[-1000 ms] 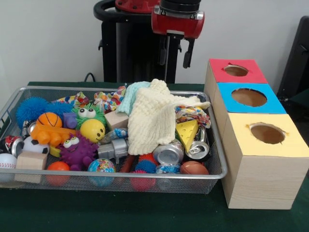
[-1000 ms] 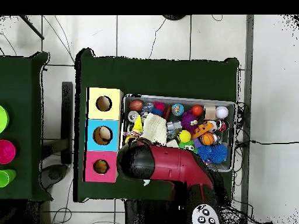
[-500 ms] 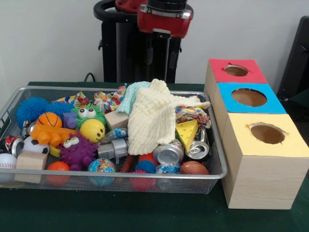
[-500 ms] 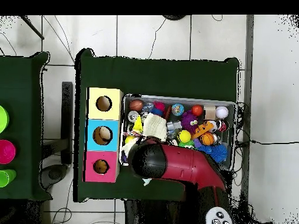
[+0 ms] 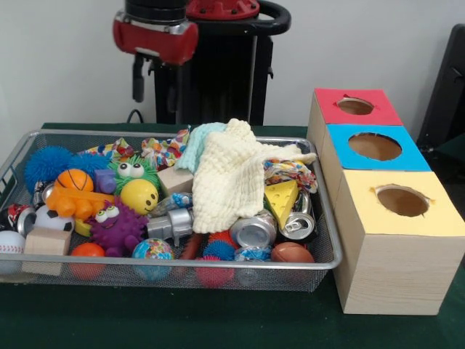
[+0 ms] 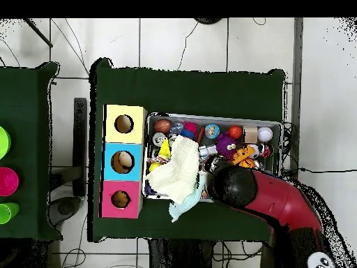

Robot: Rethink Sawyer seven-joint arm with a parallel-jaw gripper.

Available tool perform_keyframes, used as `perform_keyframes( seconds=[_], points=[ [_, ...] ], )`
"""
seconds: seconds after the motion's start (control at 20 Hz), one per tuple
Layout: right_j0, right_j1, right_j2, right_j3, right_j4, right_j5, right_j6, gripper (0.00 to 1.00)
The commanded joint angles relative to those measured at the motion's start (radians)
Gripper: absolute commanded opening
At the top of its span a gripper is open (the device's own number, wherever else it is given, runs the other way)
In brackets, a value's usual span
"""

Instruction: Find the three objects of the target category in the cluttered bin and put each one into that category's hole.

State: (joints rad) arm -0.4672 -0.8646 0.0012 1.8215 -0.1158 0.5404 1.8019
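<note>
A wire mesh bin (image 5: 43, 134) holds a jumble of toys. A pale yellow knitted cloth (image 5: 229, 174) lies over its middle, with two crushed cans (image 5: 253, 230) and a cheese wedge (image 5: 282, 198) beside it. Balls lie about: an orange basketball (image 5: 75, 179), a brown football (image 5: 292, 253) and a white baseball (image 5: 10, 242). My gripper (image 5: 149, 83) hangs high over the bin's left rear, open and empty. In the overhead view the arm's head (image 6: 233, 185) covers it. Three boxes have round holes: red (image 5: 356, 107), blue (image 5: 374, 147), yellow (image 5: 402, 201).
Fuzzy purple (image 5: 115, 225) and green (image 5: 133, 173) monster toys, a blue spiky ball (image 5: 47, 163), wooden blocks (image 5: 45, 243) and a rope toy (image 5: 290, 173) crowd the bin. The boxes stand tight against its right side. From overhead, the blue box's hole (image 6: 122, 162) shows something inside.
The arm has swung from above the bin's rear right across to its rear left in the front view, staying high. From overhead, the cloth is now uncovered.
</note>
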Motion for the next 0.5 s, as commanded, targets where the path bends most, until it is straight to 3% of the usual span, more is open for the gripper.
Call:
perform_keyframes(
  seconds=[0.05, 0.3, 0.5],
  points=[
    [-0.088, 0.099, 0.132, -0.027, -0.070, -0.071, -0.083, 1.00],
    [-0.155, 0.188, 0.165, -0.036, -0.104, -0.116, -0.109, 1.00],
    [-0.178, 0.249, 0.144, -0.050, -0.178, -0.165, -0.101, 1.00]
  ],
)
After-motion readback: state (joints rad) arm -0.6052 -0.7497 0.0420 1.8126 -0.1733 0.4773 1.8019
